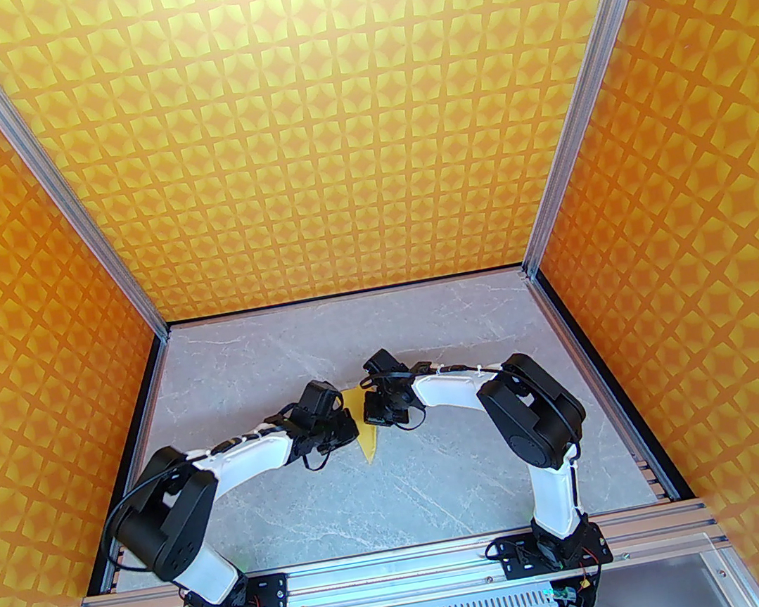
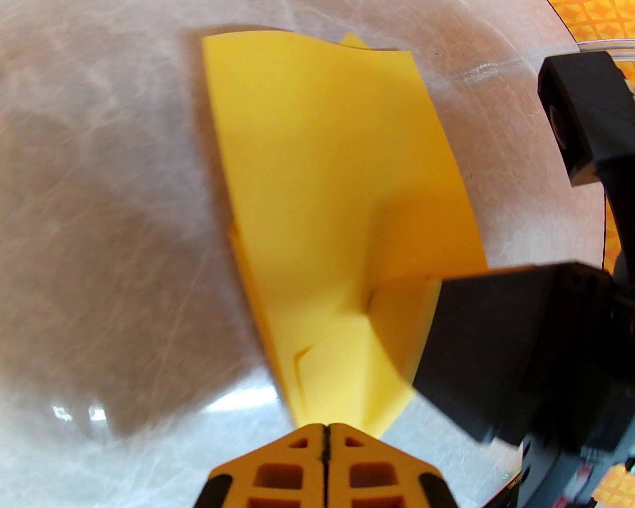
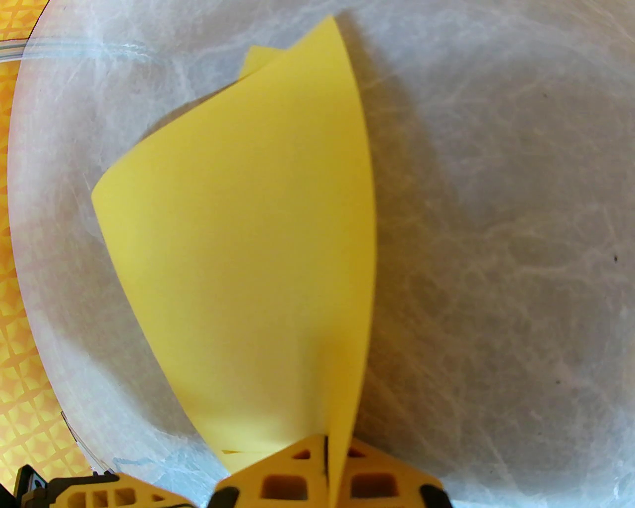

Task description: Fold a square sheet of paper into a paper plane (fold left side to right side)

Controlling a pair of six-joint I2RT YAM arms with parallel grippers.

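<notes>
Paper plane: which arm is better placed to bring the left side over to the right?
Left, probably. The left gripper has its jaws shut on a lifted edge of the paper plane, free to sweep across; the right gripper pinches the other side and can anchor it.

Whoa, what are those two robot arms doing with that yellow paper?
They are folding it into a paper plane. The left arm's fingers and the right arm's fingers are both pinched shut on the yellow paper, close together over the middle of the grey table. The paper is already folded into a narrow, pointy shape with a few layers. It curves loosely instead of lying pressed flat, so the plane does not look finished yet.
</notes>
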